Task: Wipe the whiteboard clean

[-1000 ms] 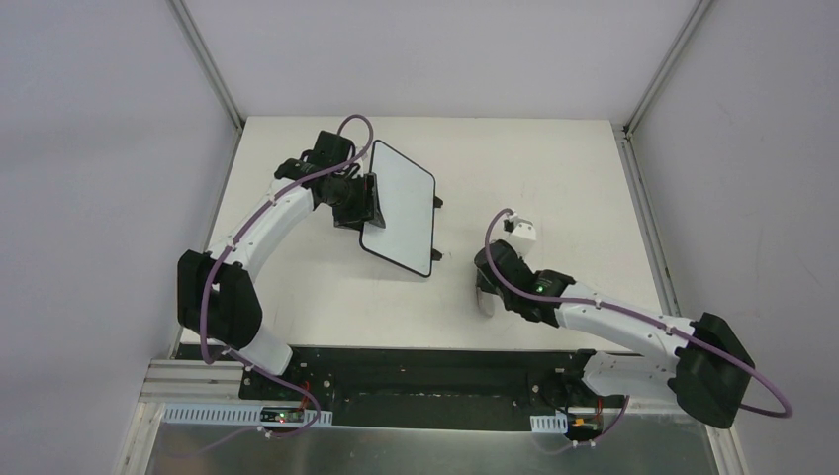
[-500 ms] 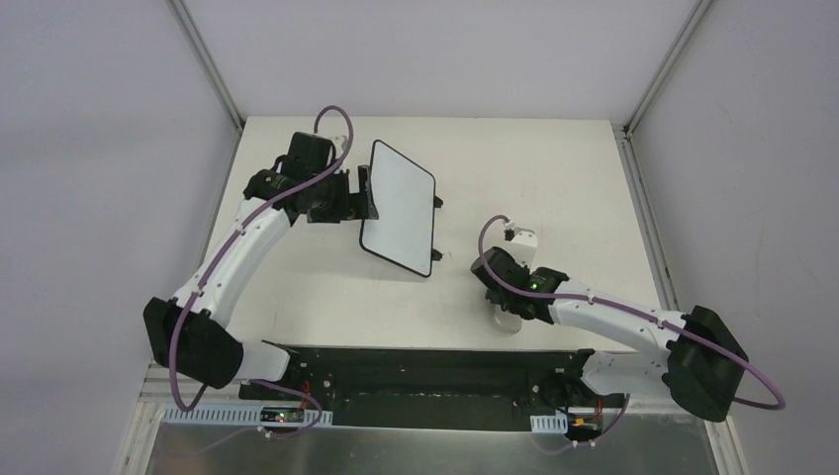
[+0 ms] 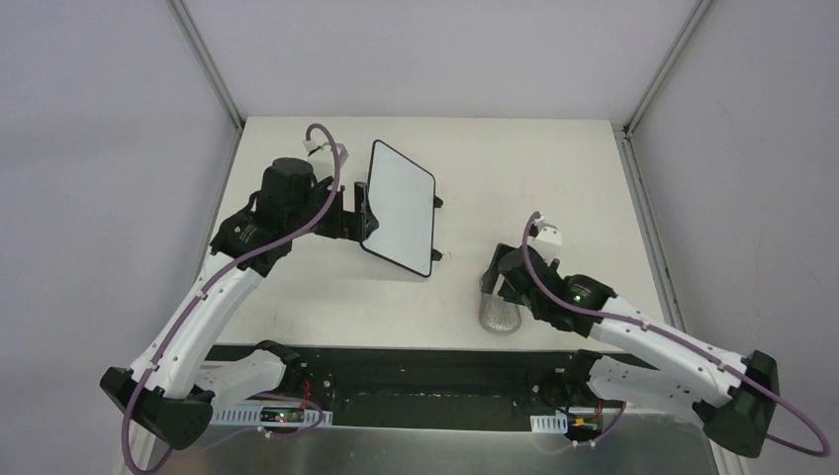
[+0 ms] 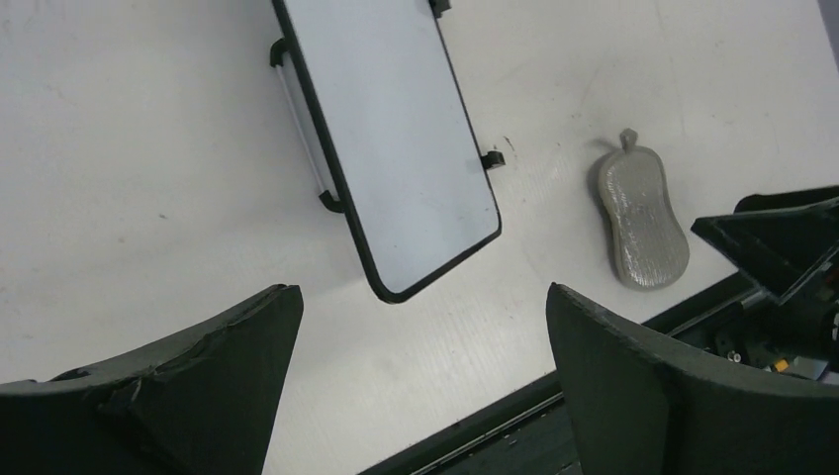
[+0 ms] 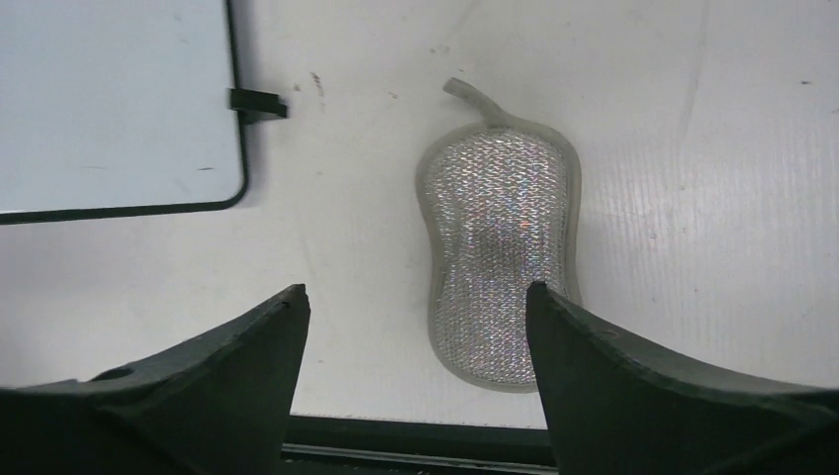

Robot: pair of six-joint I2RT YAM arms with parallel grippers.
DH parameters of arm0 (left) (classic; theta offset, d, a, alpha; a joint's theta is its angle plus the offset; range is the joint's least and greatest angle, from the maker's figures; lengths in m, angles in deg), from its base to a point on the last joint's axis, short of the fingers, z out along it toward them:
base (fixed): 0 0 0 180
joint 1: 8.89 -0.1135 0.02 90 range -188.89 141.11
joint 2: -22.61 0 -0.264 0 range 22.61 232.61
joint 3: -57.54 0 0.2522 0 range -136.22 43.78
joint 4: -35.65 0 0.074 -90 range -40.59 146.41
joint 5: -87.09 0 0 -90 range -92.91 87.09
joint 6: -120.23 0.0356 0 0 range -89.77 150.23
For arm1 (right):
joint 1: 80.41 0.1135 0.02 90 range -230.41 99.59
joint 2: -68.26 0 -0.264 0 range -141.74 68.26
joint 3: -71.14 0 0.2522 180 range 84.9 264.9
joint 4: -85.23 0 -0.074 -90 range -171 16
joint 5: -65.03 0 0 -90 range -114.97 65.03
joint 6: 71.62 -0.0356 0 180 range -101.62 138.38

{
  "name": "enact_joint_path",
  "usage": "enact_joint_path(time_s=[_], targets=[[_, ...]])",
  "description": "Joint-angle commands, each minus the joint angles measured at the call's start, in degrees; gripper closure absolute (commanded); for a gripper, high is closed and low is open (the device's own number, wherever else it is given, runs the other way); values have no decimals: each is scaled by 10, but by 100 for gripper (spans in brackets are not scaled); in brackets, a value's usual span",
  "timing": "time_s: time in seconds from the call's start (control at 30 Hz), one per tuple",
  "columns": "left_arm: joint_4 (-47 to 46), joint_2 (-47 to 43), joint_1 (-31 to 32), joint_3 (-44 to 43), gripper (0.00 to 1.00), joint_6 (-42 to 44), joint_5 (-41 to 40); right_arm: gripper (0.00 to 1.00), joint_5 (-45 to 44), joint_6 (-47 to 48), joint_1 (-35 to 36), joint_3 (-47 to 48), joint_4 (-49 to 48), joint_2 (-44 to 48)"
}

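I see the whiteboard (image 3: 399,208) resting on the worktop (image 3: 554,168), left of centre, its face white. My left tool (image 4: 422,289) hangs spread near its left edge, my right tool (image 5: 416,288) spread above the grey pad (image 5: 500,267), both holding nothing

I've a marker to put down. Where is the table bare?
Bare: the table at far right, between the whiteboard and the right edge; the near strip between the whiteboard and the grey pad. Crowded: the whiteboard's left edge, by the left gripper, and the pad, by the right gripper.
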Motion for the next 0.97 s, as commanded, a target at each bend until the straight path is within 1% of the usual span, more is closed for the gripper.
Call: enact_joint_path(time_s=[0.0,0.13,0.17,0.27,0.33,0.43,0.53,0.7,0.77,0.83,0.93], targets=[[-86,-63,28,41,4,44,39,17,0,26,3,48,29,90],[-180,-147,53,95,5,66,94,11,14,67,4,87,27,159],[-199,-168,56,108,5,72,105,8,23,85,4,94,18,173],[-235,-235,59,133,5,76,107,3,42,133,3,127,-1,207],[-236,-279,59,130,6,68,89,0,50,159,4,152,-8,215],[-228,-332,59,114,5,60,69,0,58,186,3,186,-17,216],[-212,-369,59,92,2,46,59,0,64,200,3,194,-40,221],[-192,-402,59,68,1,30,58,0,60,193,3,141,-106,253],[-168,-406,59,56,1,37,48,0,48,186,3,115,-133,270],[-149,-412,59,48,1,40,37,0,59,192,3,97,-154,286],[-149,-425,59,57,1,38,29,0,45,192,3,90,-150,300]])
